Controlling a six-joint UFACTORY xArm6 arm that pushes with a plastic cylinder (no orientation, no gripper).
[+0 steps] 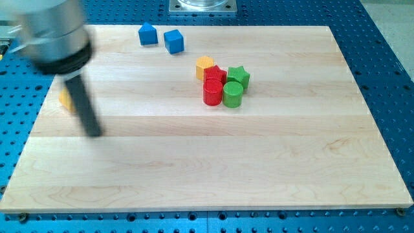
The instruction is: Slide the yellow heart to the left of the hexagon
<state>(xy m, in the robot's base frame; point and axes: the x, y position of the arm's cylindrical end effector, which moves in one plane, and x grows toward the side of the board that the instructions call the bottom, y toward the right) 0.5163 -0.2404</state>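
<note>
- Yellow is peeking out at the view's left edge of the wooden table [194,168]: the yellow heart [65,99] is sitting just behind my rod, mostly hidden, so I am judging its shape from the task, not from sight.
- My end effector is a plain rod with nothing to open or close; my tip [96,134] is moving below and slightly right of the heart, gripping nothing.
- The hexagon [204,65], orange-yellow, is lying well apart to the right, touching the red star-like block [215,74] in a cluster with the red cylinder [212,92], green star [238,76] and green cylinder [233,94].
- I am thinking the best push starts from the heart's left side, driving rightward and stopping short of the cluster.
</note>
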